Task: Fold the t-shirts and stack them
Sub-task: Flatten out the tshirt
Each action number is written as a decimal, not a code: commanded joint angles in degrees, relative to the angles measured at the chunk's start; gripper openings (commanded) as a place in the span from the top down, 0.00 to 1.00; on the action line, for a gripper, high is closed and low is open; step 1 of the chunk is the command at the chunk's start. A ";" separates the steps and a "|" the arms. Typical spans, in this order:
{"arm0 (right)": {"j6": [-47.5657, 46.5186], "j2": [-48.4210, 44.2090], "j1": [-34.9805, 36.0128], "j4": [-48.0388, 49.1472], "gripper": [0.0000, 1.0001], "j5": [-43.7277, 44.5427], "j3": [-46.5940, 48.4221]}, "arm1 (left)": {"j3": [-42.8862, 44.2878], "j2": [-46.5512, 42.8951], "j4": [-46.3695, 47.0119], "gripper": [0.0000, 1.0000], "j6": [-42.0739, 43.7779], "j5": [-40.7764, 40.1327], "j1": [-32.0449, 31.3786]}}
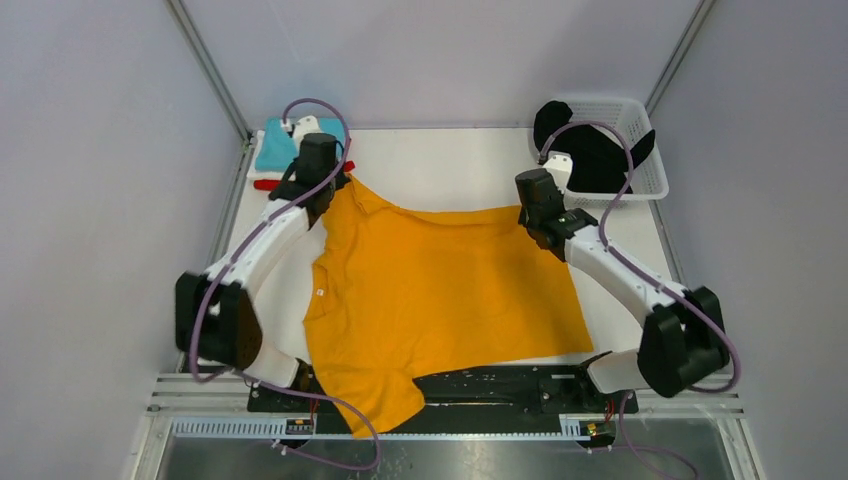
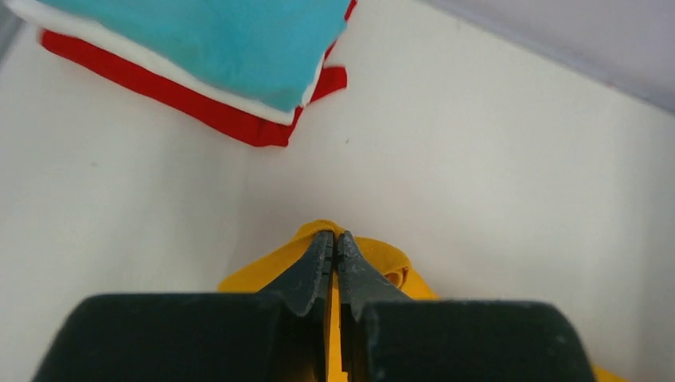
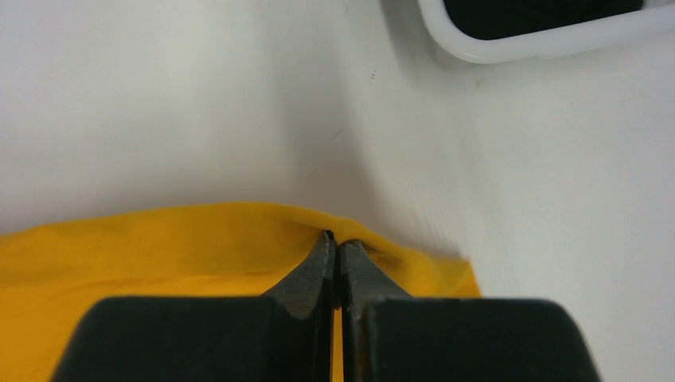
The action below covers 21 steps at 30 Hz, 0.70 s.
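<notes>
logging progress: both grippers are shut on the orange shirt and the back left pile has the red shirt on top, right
No: the teal shirt is on top, the red shirt lowest, per the left wrist view. The left gripper and right gripper are shut on the orange shirt.

Your left arm [image 1: 262,245] and right arm [image 1: 620,268] pair white curved links with black joints; a purple cable [image 1: 318,103] loops off each. The left gripper [image 2: 335,235] shows dark, tapered fingers [image 2: 312,269]; black base plate [image 1: 500,385] at 6 o'clock.
</notes>
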 commanded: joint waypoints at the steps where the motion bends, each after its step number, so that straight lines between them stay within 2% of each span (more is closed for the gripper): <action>1: 2.24 9.02 -3.78 12.53 1.00 -4.94 4.29 | 7.20 13.33 5.61 1.00 -2.61 8.74 3.08; 6: 2.20 21.07 -7.08 11.83 0.94 -6.78 13.43 | 25.61 31.72 -2.86 1.00 -1.61 11.34 4.29; 7: 2.17 23.63 -7.73 11.30 0.89 -6.87 15.82 | 29.44 34.88 -4.22 0.94 -1.32 11.22 4.30; 8: 1.67 25.40 -8.32 10.76 0.85 -7.07 17.99 | 33.14 37.65 -5.56 0.83 -1.16 10.69 4.31; 9: 0.79 26.89 -8.69 10.00 0.80 -7.62 20.36 | 37.86 40.29 -8.06 0.66 -1.21 9.76 4.30; 11: -1.43 28.81 -9.02 8.14 0.58 -8.02 24.62 | 44.40 44.18 -11.40 0.35 -0.98 7.12 4.34; 12: -2.78 29.28 -9.03 6.77 0.52 -9.19 26.36 | 47.25 45.50 -13.50 0.16 -1.11 6.43 4.38; 13: -3.89 29.46 -8.96 5.60 0.47 -10.65 27.69 | 49.42 46.24 -15.39 0.03 -1.07 5.96 4.38; 16: -5.22 28.15 -8.94 4.74 0.31 -15.21 27.22 | 48.04 43.90 -16.32 0.01 -1.84 7.47 4.31; 19: -5.03 25.87 -8.82 4.69 0.02 -21.73 23.74 | 39.32 36.01 -13.97 0.01 -3.71 10.24 4.22; 21: -3.32 23.93 -8.62 4.59 0.00 -25.74 20.67 | 31.35 30.61 -11.65 0.01 -5.47 13.62 4.06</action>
